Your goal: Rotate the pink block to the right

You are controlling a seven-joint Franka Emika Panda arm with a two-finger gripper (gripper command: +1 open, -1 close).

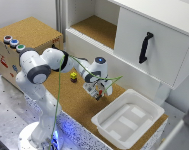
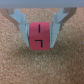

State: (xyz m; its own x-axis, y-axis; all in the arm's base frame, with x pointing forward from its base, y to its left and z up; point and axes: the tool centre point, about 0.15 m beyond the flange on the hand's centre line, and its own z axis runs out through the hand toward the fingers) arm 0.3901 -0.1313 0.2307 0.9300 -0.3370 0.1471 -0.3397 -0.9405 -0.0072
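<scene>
Between the two fingers, as my wrist view showed it, sat the pink block (image 2: 39, 36), squarely in the gap of the gripper (image 2: 39, 33), each side of it against a finger. The jaws were pressing on it, not only framing it. Its face carried dark marks and looked about square, so I saw no long axis to line up with. Any turn to the right would, I judged, hinge on the block being centred under the wrist, which it appeared to be.

Going across the exterior view from its left: a cork-topped box with coloured buttons (image 1: 14, 42), then the arm's white links, then a small yellow block (image 1: 73, 76) near the gripper (image 1: 98, 93), which was low over the cork table (image 1: 64, 102). Further toward that view's right lay the white tray (image 1: 144, 107), a little apart from the gripper. The cork looked rough, likely to resist sliding.
</scene>
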